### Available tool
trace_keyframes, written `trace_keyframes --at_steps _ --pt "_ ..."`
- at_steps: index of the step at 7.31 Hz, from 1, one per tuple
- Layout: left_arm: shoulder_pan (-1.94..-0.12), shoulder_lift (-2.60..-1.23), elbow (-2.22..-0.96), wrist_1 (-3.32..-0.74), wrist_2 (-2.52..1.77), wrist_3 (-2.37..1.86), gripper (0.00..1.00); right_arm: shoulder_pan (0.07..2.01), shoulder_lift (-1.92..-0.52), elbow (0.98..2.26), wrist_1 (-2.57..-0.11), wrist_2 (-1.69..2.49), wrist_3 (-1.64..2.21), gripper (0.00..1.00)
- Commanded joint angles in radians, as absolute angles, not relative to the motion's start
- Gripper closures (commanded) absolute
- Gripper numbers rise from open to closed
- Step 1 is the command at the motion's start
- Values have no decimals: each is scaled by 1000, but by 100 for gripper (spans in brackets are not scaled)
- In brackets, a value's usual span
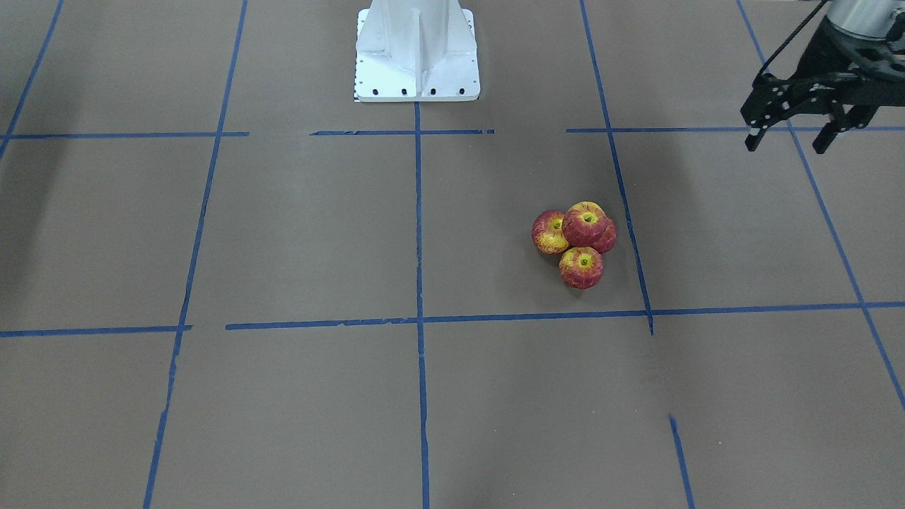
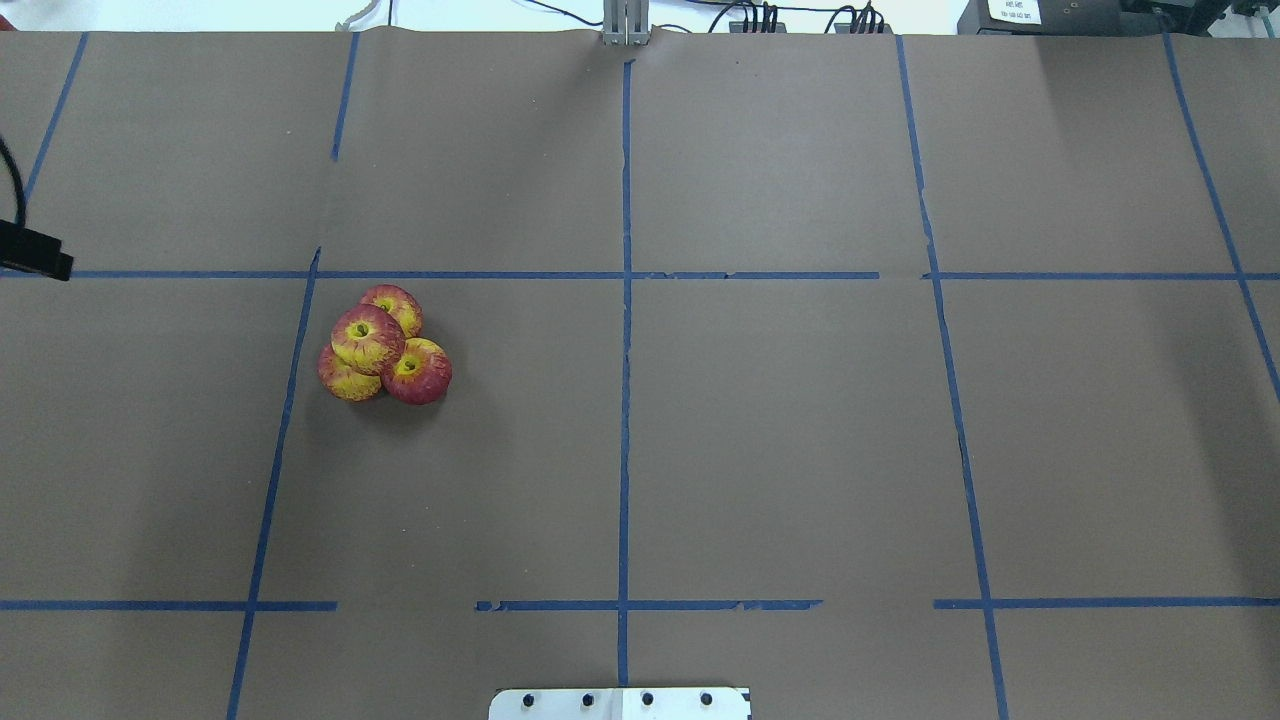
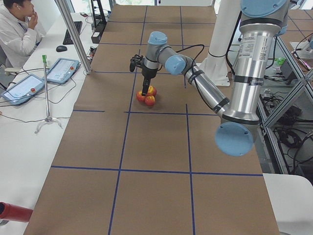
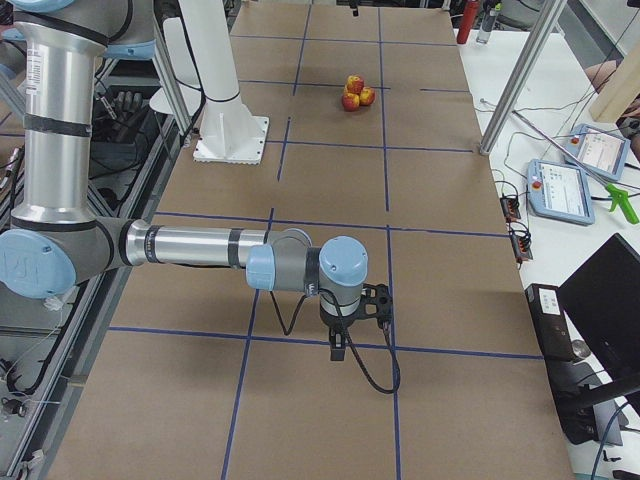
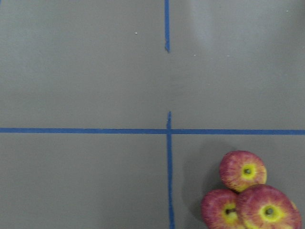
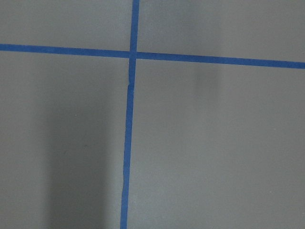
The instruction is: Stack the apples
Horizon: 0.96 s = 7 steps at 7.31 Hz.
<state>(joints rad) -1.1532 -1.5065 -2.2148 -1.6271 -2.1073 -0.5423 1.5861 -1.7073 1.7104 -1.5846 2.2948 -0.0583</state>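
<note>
Seen from across the table (image 1: 283,233), four apples (image 1: 581,244) are bunched together on the robot's left half, just beside a blue tape line (image 1: 631,240). The fruit being round, no long axis can be given; direction is read from the stem dimples. The nearest apple (image 1: 581,267) is set with its dimple straight up. Behind it, the top apple (image 1: 585,223) is carried on the other three, dimple also up. The side apple (image 1: 546,233) is tipped, its dimple turned toward the pile. The fourth apple (image 1: 608,239) is mostly covered by the top one, and its dimple cannot be made out. Farther back, well apart from the fruit, the left gripper (image 1: 788,143) is held above the table with its fingers spread and nothing between them; its arm is cut off by the frame edge. The white base (image 1: 417,71) is cropped at the top. The right gripper (image 4: 340,345) is outside this view, pointed down; whether its fingers are spread or pressed together cannot be told.
</note>
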Motion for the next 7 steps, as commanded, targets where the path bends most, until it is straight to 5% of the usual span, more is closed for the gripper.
trace_keyframes --at_steps 1,4,7 --pt "-1399 -1308 -2046 -1928 -2283 -212 0 1586 -1707 1710 -1585 2295 -58 0" --pt "-1690 -1330 -1748 -1936 -2414 159 1 1586 -1707 1710 -1585 2296 -58 0" --pt "-1698 -1521 -1690 -1678 -2408 179 2 1586 -1707 1710 -1585 2295 -58 0"
